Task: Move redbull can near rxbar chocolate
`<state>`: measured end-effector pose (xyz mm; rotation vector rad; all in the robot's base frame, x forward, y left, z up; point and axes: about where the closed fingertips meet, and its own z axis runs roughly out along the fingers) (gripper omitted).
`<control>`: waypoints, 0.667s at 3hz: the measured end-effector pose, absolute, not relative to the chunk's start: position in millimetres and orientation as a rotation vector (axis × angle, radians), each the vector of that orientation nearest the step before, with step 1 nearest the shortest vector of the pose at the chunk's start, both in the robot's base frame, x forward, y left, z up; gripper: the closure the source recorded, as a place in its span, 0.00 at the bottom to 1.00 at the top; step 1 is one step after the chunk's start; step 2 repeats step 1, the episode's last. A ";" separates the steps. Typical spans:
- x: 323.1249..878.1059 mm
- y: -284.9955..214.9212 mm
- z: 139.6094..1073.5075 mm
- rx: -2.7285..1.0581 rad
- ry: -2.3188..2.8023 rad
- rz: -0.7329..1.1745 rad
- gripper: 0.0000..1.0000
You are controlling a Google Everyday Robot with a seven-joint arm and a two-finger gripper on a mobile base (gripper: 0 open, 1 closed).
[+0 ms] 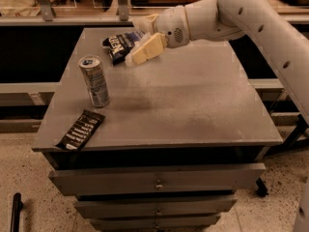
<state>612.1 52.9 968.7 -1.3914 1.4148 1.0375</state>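
The redbull can [95, 81] stands upright on the left part of the grey table [193, 105], silver and blue with a silver top. The rxbar chocolate [80, 129] lies flat at the front left corner, just in front of and left of the can, a small gap between them. My gripper [141, 46] hangs above the table's back middle, up and to the right of the can and well apart from it. It holds nothing.
A dark blue snack bag [119, 44] with white letters lies at the back left, partly behind my gripper. The table is a drawer cabinet with its front edge [159, 146] below. A counter rail runs behind.
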 end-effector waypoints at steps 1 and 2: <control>612.4 52.1 970.3 -1.389 1.412 1.036 0.00; 612.4 52.1 970.3 -1.389 1.412 1.036 0.00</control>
